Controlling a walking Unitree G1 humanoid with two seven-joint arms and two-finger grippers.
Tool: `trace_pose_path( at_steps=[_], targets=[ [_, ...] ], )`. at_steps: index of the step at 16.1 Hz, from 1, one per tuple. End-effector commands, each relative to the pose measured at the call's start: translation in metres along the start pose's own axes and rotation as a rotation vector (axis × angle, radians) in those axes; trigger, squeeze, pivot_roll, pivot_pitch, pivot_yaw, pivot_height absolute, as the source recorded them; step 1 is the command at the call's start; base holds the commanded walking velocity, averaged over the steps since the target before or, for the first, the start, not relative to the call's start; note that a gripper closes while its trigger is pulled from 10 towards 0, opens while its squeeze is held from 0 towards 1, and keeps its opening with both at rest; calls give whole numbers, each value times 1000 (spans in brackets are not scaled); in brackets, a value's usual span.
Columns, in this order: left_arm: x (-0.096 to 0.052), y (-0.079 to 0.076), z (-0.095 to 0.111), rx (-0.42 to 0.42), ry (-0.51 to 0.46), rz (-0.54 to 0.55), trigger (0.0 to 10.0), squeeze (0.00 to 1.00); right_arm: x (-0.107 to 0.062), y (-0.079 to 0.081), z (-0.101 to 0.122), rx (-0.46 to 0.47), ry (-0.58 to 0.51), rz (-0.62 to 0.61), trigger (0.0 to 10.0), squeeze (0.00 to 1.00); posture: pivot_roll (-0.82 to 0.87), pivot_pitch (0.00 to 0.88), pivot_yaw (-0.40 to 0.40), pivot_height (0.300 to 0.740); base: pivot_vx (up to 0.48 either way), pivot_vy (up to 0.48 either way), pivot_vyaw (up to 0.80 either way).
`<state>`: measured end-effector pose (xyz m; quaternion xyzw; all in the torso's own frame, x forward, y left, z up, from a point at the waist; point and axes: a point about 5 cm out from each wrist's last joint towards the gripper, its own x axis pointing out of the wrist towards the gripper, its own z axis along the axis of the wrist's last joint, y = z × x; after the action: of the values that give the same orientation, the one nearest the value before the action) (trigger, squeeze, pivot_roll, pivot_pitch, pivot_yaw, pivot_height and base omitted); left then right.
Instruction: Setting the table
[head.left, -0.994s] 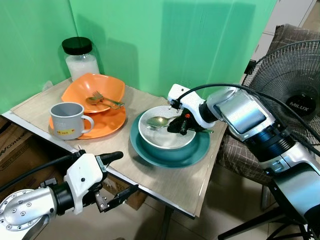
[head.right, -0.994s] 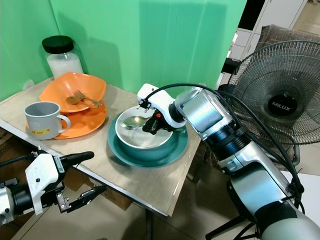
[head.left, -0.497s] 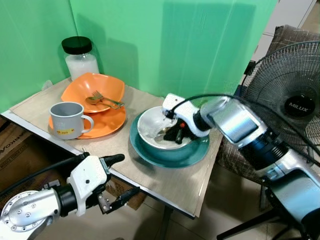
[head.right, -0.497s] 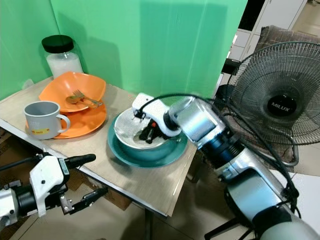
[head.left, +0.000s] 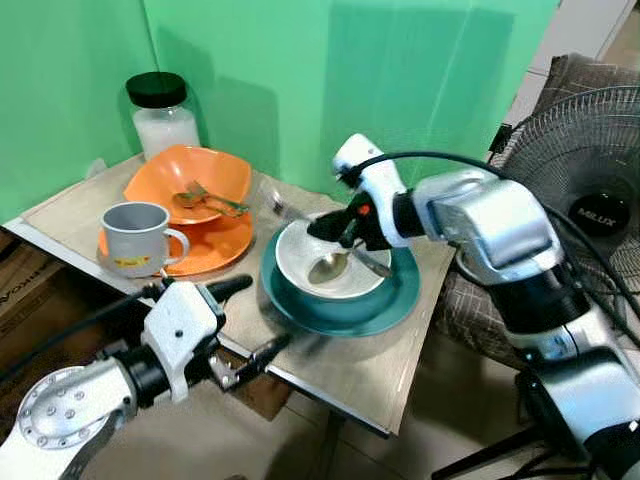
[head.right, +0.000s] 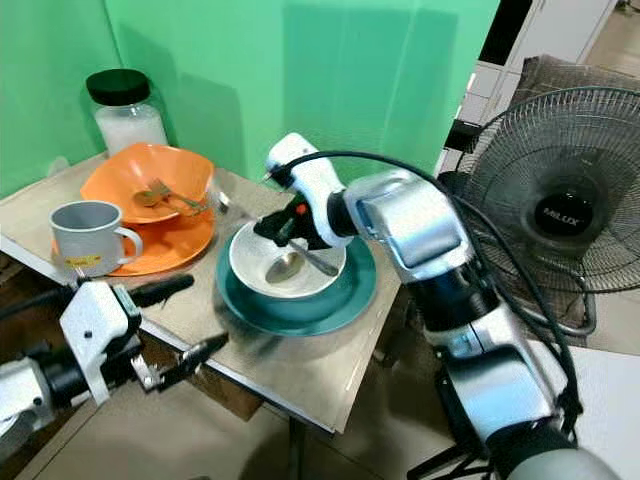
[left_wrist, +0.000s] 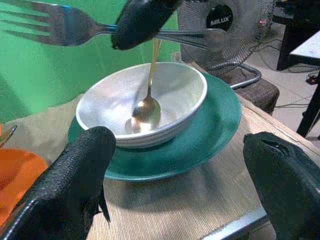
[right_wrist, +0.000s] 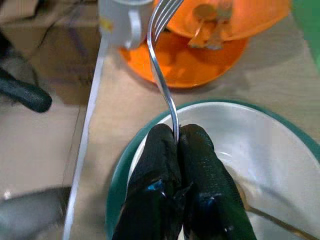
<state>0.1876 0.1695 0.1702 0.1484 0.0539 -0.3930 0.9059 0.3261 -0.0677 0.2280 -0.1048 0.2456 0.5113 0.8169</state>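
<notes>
A green backdrop (head.left: 400, 90) fills the upper half of the head views, with a black standing fan (head.left: 590, 200) at the right edge. Below it, a wooden table (head.left: 340, 360) runs from the left edge to the centre of the frame.

At centre frame sits a teal plate (head.left: 400, 290) with a white bowl (head.left: 300, 262) on it, and a gold spoon (head.left: 328, 268) rests inside the bowl, its handle leaning on the rim. The right gripper (head.left: 335, 228), reaching in from the right on its silver arm, hovers just above the bowl's far rim — its two black fingers (right_wrist: 160, 170) are pressed tight together on the handle of a silver fork (right_wrist: 162, 80), held roughly level above the table with its tines pointing toward the left of the frame.

At upper left lies an orange plate (head.left: 215, 250) carrying an orange bowl (head.left: 230, 175) with a fork and spoon in it, and a grey mug (head.left: 135, 238) stands on the plate's near side. A glass jar (head.left: 163, 118) with a black lid stands behind them against the backdrop.

At lower left the left gripper (head.left: 245, 320) hangs off the table's near edge — its fingers are spread wide apart, with nothing between them.
</notes>
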Motion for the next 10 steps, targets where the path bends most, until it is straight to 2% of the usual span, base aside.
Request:
trace_pose_path(
  at_steps=[1,2,4,5,6,7,9,10],
  targets=[
    [2,1,2,6,-7,12,10000,0,-7,-2,3,30,-64,-47,0,0,-52,0,-52,740,0,0,0],
    [2,1,2,6,-8,15,10000,0,-8,-3,3,40,-90,-63,0,0,-52,0,-52,740,0,0,0],
    [4,5,2,0,-6,71,10000,0,-13,-7,6,74,-246,-145,0,0,-50,0,-54,740,0,0,0],
    [5,6,2,-2,-4,90,10000,0,-15,-9,5,88,-259,-165,0,0,-50,0,-54,740,0,0,0],
    [6,8,2,12,-6,145,10000,0,-17,-9,4,88,-306,-211,2784,0,-54,0,-52,740,0,0,0],
    [8,12,5,25,-16,246,10000,0,-22,-8,0,105,-376,-274,10000,0,-55,0,-50,740,0,0,0],
    [14,15,13,-15,-63,383,10000,0,-28,7,-14,133,-462,-309,10000,0,-60,0,-43,740,0,0,0],
    [15,15,15,-8,-72,418,10000,0,-31,11,-17,134,-491,-325,10000,0,-61,0,-39,740,0,0,0]
  ],
)
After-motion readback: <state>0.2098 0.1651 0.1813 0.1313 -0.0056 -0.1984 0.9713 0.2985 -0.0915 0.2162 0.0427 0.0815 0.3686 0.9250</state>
